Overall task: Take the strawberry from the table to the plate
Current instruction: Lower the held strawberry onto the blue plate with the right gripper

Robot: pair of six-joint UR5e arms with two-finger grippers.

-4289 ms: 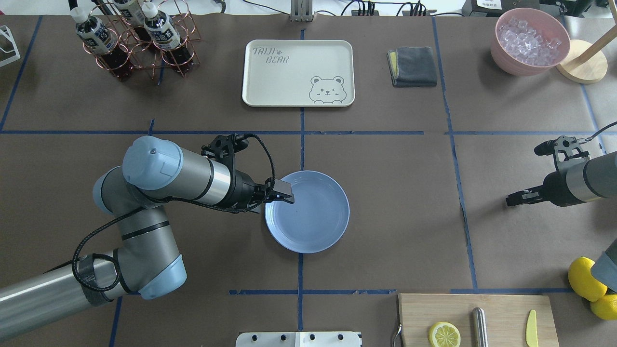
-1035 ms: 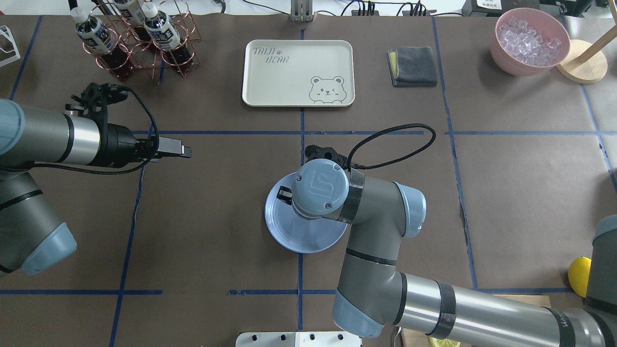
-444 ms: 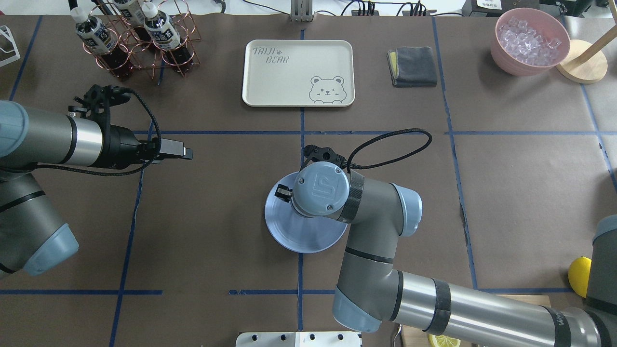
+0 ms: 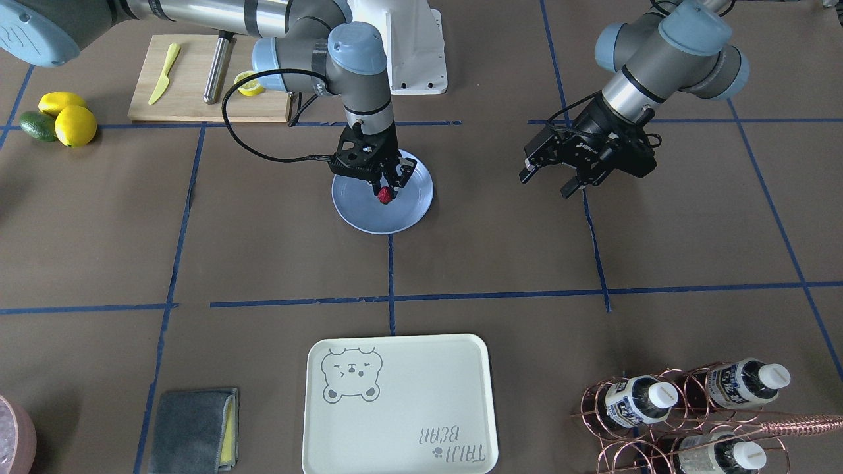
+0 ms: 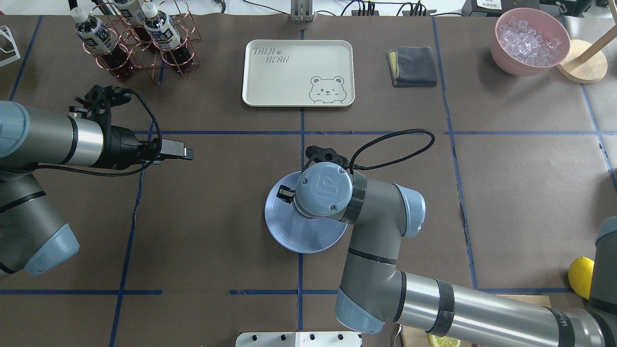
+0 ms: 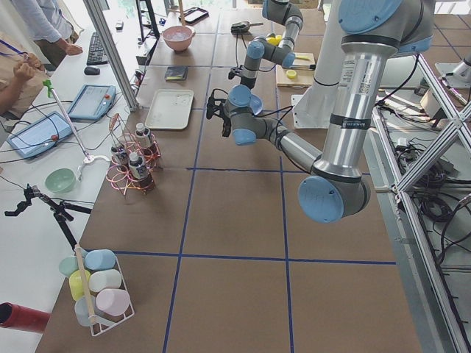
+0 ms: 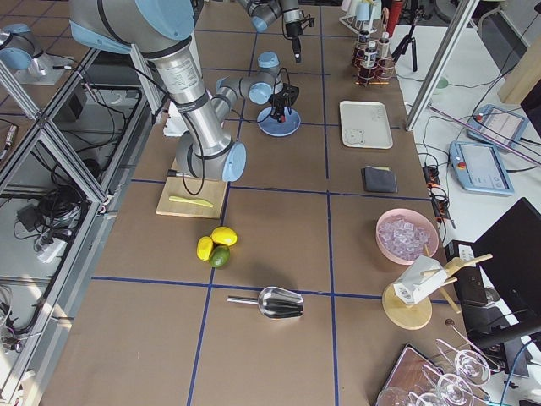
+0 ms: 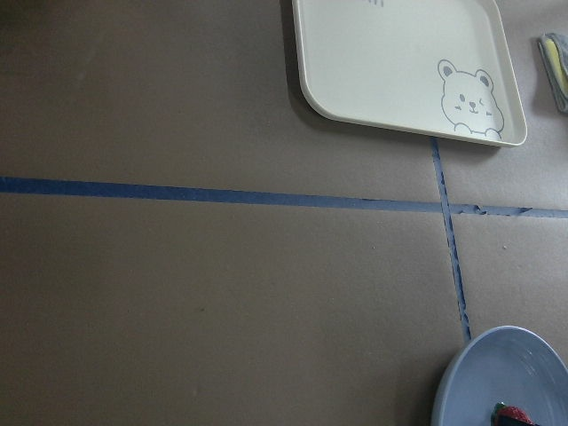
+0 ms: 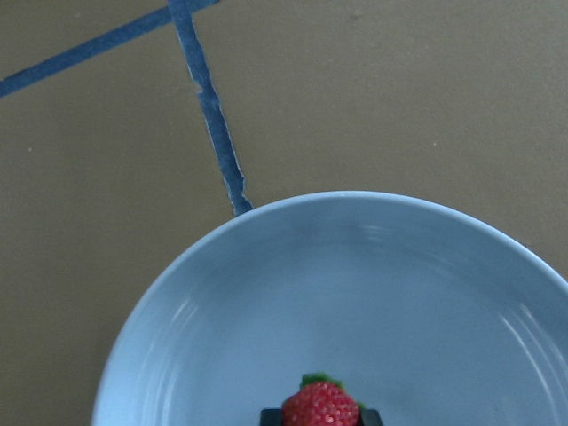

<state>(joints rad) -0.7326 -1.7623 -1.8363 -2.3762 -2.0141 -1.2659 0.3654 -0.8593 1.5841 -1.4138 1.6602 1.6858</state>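
right gripper (image 4: 386, 189) is pinching the strawberry (image 4: 385, 195) just over the plate (image 4: 369, 220); its arm (image 5: 323, 193) hides the berry from overhead, front view doesn't

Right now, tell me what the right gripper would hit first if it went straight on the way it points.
The plate. The right gripper points straight down over it, shut on the strawberry, so the berry would probably touch the plate before the fingertips do. The remaining gap is hard to judge.

Brown table (image 5: 217, 217) with plate (image 5: 289, 236), tray (image 5: 289, 72), cloth (image 5: 414, 65)
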